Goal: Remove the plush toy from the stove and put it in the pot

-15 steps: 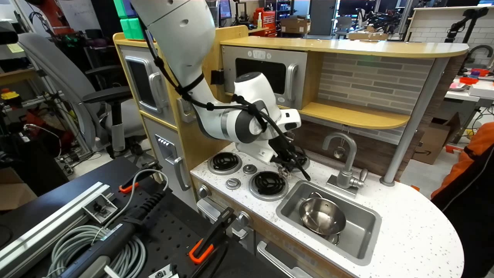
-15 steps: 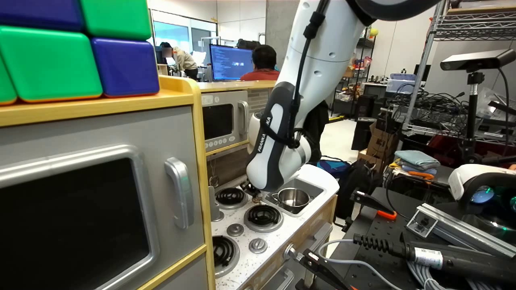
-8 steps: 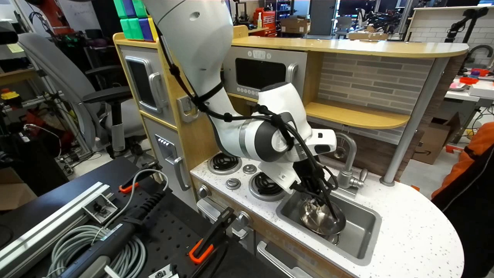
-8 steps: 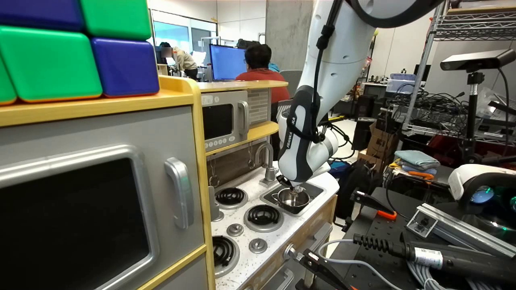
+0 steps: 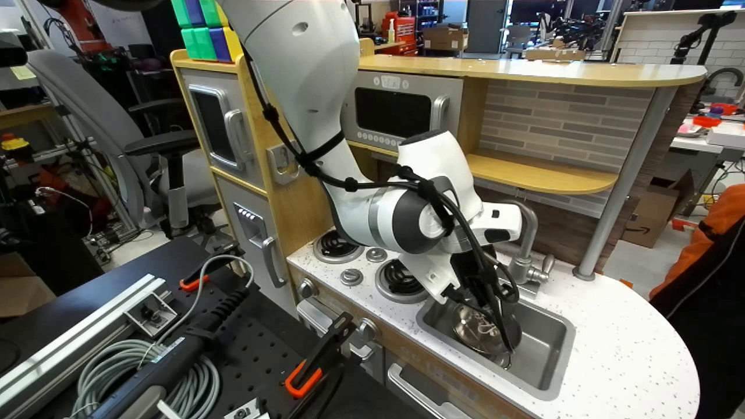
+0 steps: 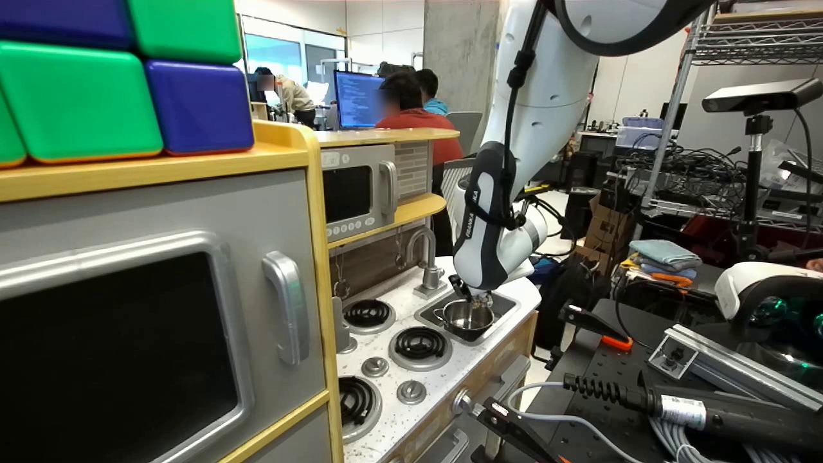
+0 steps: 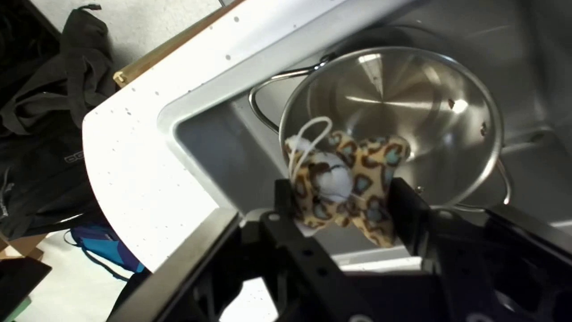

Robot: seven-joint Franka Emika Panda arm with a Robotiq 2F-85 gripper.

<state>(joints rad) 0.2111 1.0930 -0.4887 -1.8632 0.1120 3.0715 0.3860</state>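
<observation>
The plush toy (image 7: 364, 183) is tan with brown and bluish spots, a white muzzle and a white string loop. My gripper (image 7: 342, 199) is shut on it, one finger on each side. The silver pot (image 7: 389, 89) stands upright in the sink beneath, with a handle on each side; its inside looks bare. The toy overlaps the pot's rim in the wrist view. In an exterior view the toy (image 6: 482, 300) is just above the pot (image 6: 458, 321). The pot (image 5: 471, 329) is partly hidden by my gripper and cables elsewhere. The stove (image 5: 364, 265) has no toy on it.
The grey sink basin (image 5: 550, 329) surrounds the pot. The faucet (image 5: 527, 233) rises close behind my wrist. The wooden shelf (image 5: 541, 174) and microwave (image 5: 393, 110) stand behind the arm. A black table (image 5: 262, 343) with clamps and cable is in front.
My arm has moved from beside the stove's burners to over the sink, carrying the toy above the pot. In the last half second it shifted slightly further the same way.
</observation>
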